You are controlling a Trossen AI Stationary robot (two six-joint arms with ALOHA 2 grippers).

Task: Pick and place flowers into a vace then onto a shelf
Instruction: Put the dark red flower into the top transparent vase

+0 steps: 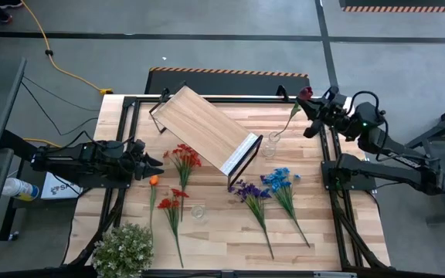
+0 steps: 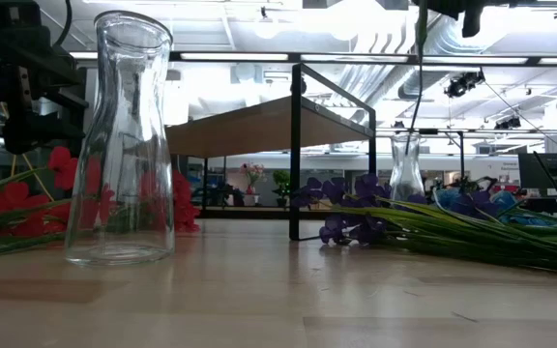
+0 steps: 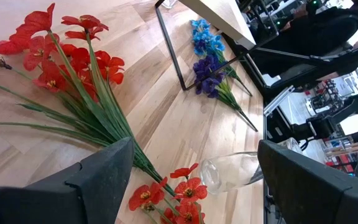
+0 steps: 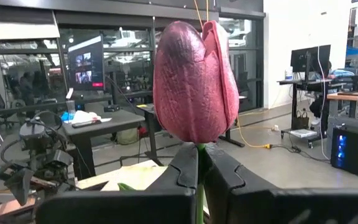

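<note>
High view: right gripper [image 1: 313, 108] is clamping the dark red tulip-like flower [image 1: 305, 93], its green stem slanting down into the small clear glass vase [image 1: 273, 142] beside the tilted light-wood shelf [image 1: 205, 127]. No readable writing showing.
Left wrist view: left gripper [image 3: 194, 171] is gaping over red sprigs [image 3: 67, 62].
Right wrist view: bloom is pointing upright.

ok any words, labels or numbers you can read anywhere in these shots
None can be read.
Monitor in the room behind, right wrist view: screen content too small to read.
Paper sheet by the left table edge, high view: print too blurred.
The vases, flowers and shelf carry no visible text.
</note>
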